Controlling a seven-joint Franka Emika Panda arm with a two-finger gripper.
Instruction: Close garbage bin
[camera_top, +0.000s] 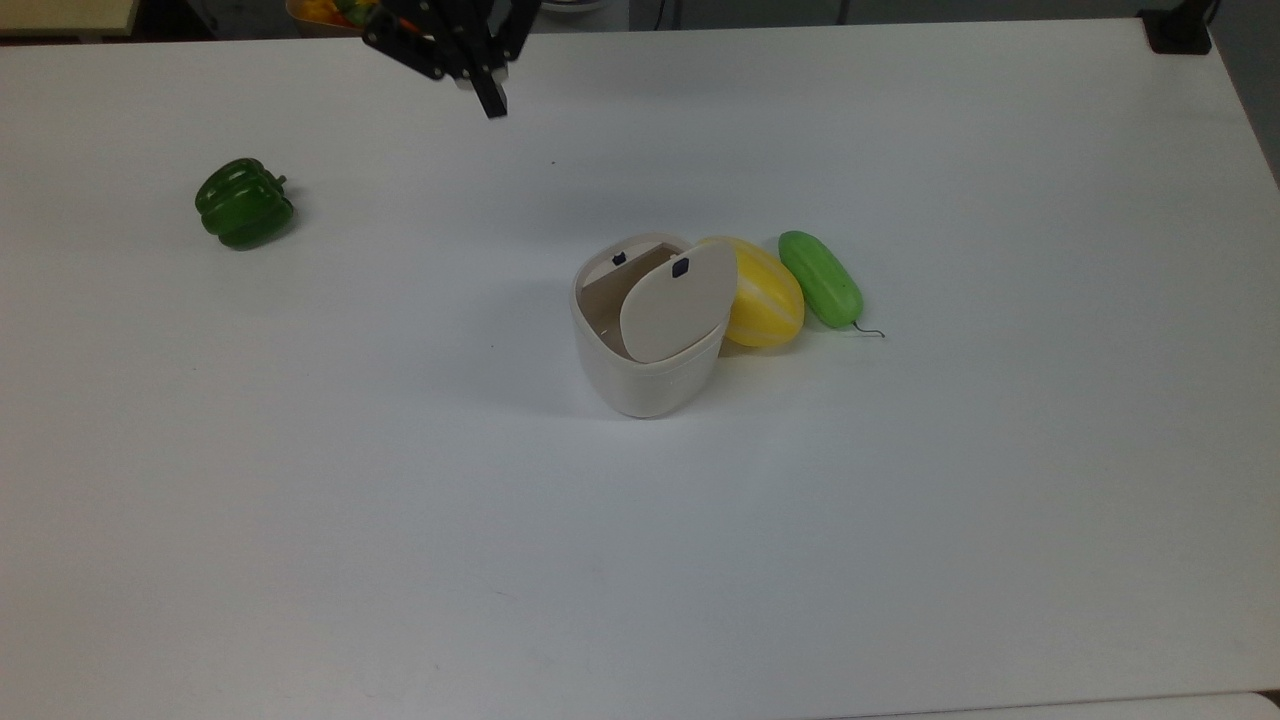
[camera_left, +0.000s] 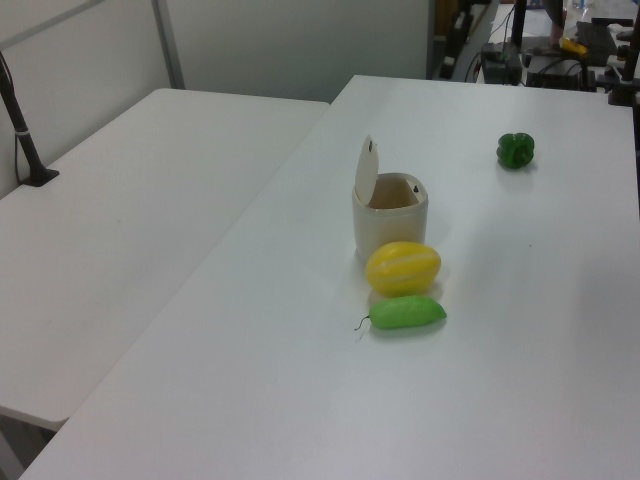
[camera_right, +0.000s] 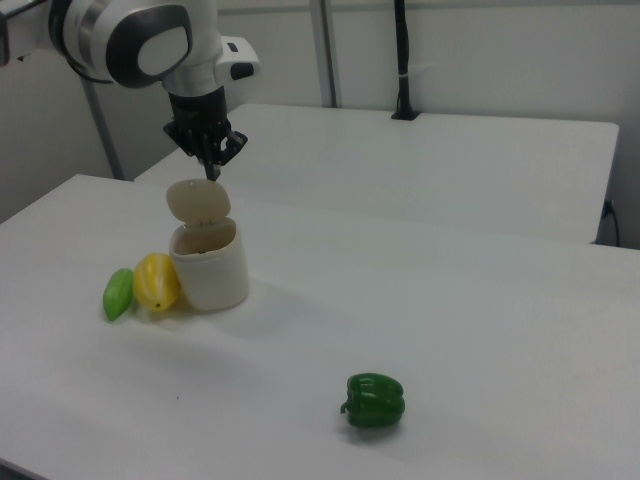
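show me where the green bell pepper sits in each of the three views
Top view: green bell pepper, far toward the top view's left, alone.
Left view: upper right, beyond the garbage bin.
Right view: low, right of centre, nearest the camera.
Shared landmark: the garbage bin with its lid raised.

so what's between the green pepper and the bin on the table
Nothing: in the top view the white table is bare between the green pepper and the garbage bin. The hand hangs farther back, off that line.
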